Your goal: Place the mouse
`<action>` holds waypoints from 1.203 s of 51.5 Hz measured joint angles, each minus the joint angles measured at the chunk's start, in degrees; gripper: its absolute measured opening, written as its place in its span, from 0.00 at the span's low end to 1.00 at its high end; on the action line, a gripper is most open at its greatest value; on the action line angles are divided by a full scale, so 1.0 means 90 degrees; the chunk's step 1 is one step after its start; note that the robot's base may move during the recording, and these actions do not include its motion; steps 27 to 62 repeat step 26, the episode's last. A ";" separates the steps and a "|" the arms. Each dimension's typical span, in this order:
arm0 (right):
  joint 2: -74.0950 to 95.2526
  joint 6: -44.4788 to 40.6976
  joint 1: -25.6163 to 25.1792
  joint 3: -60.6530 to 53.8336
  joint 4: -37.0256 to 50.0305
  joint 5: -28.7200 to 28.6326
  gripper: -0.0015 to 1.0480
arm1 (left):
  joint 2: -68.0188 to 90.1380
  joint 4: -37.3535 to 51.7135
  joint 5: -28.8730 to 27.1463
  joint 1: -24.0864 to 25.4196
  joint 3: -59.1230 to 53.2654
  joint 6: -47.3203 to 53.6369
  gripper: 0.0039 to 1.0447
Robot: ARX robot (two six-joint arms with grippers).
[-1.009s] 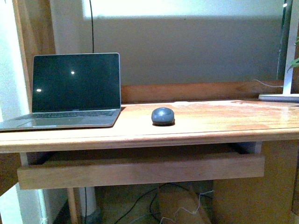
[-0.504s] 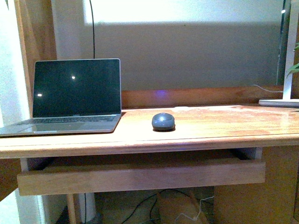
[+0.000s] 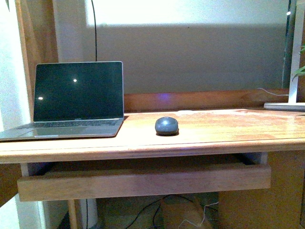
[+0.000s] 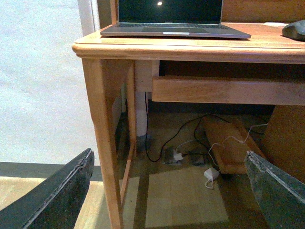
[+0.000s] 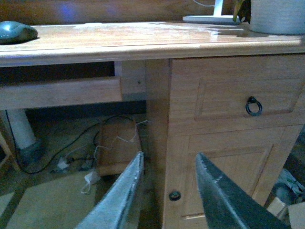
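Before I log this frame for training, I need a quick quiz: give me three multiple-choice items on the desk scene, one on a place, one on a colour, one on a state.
1. Where does the mouse sit?
A. on the laptop's keyboard
B. on the desk top, to the right of the laptop
C. on the floor

2. What colour is the mouse?
A. dark grey
B. white
C. red

3. How is the laptop?
A. closed flat
B. open with a bright picture
C. open with a dark screen

Answers:
1 B, it rests on the bare wood of the desk, apart from the laptop.
2 A, its shell looks dark grey in the front view.
3 C, the lid stands up and the screen is black.
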 joint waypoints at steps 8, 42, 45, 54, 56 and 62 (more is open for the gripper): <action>0.0000 0.0002 -0.0002 0.0000 0.0000 0.0000 0.80 | 0.0000 0.0000 0.0000 0.0000 0.0000 0.0002 0.93; 0.0000 0.0000 -0.0005 0.0000 0.0000 0.0000 0.93 | 0.0000 0.0000 0.0000 0.0000 0.0000 0.0002 0.93; 0.0000 0.0000 -0.0005 0.0000 0.0000 0.0000 0.93 | 0.0000 0.0000 0.0000 0.0000 0.0000 0.0002 0.93; 0.0000 0.0000 -0.0005 0.0000 0.0000 0.0000 0.93 | 0.0000 0.0000 0.0000 0.0000 0.0000 0.0002 0.93; 0.0000 0.0000 -0.0005 0.0000 0.0000 0.0000 0.93 | 0.0000 0.0000 0.0000 0.0000 0.0000 0.0002 0.93; 0.0000 0.0000 -0.0005 0.0000 0.0000 0.0000 0.93 | 0.0000 0.0000 0.0000 0.0000 0.0000 0.0002 0.93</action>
